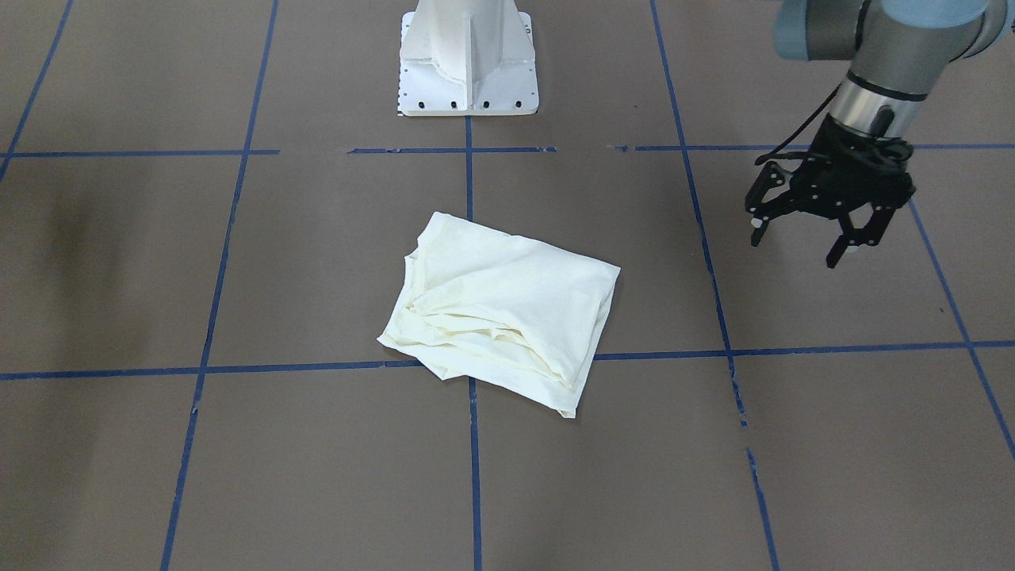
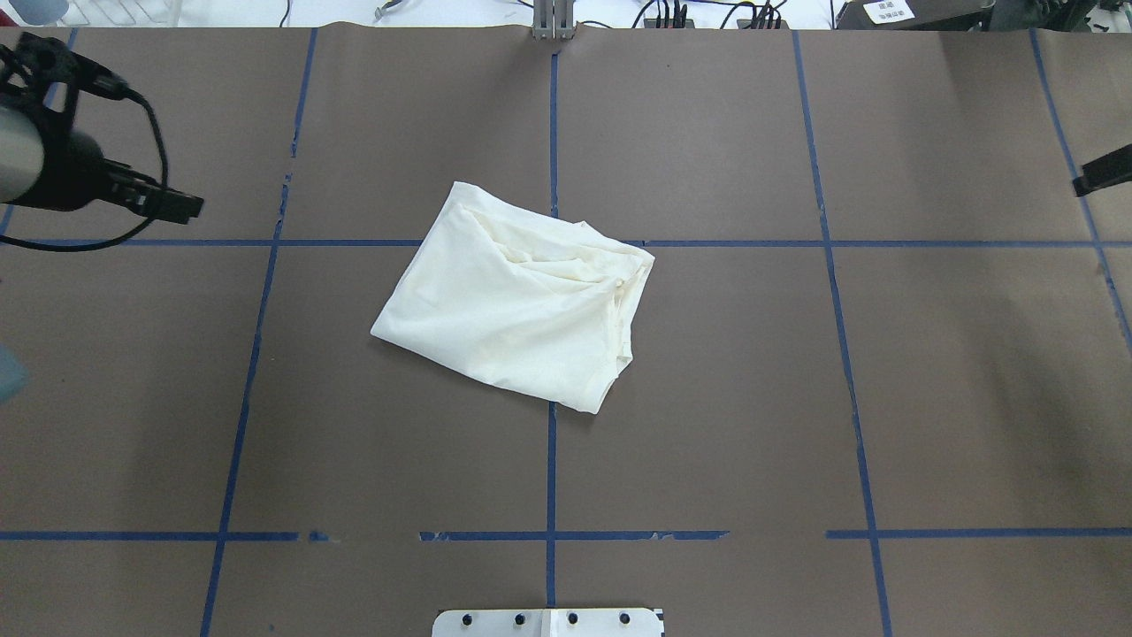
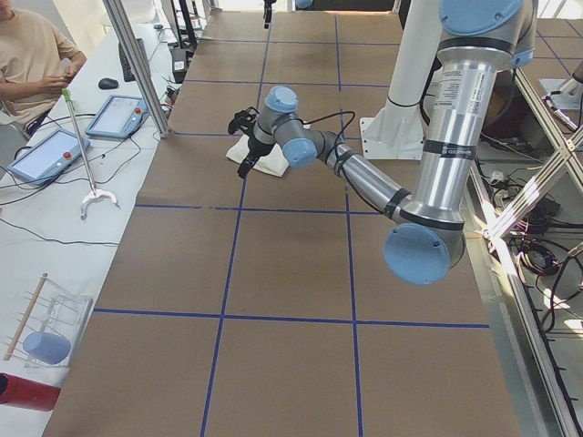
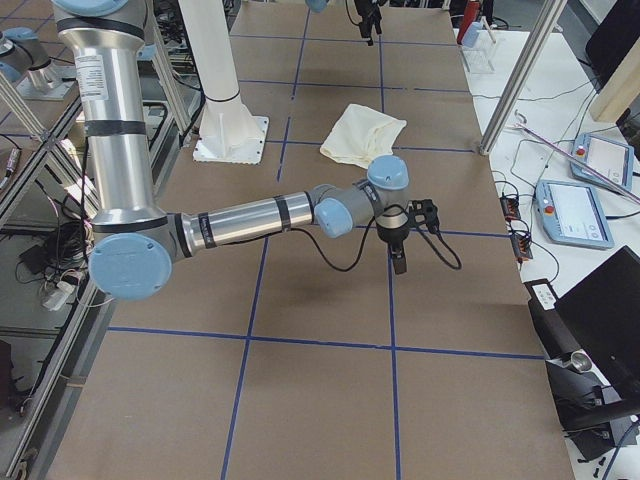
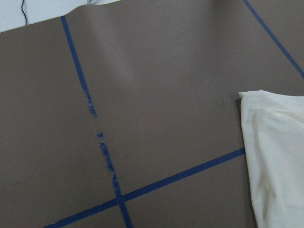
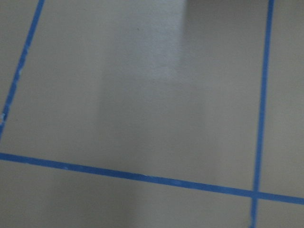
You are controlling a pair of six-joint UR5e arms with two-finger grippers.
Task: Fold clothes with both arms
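Shirt [image 1: 507,309] lies bundled, central on the desk [image 1: 833,444]. Left claw [image 1: 799,243] hangs wide and empty; right claw [image 4: 399,258]: empty too, but whether it's open you cannot tell. To neaten, pinch both layered-edge corners together.

Brown table [image 2: 707,398] gridded with blue tape [image 2: 551,478]; white side desk [image 3: 36,273].
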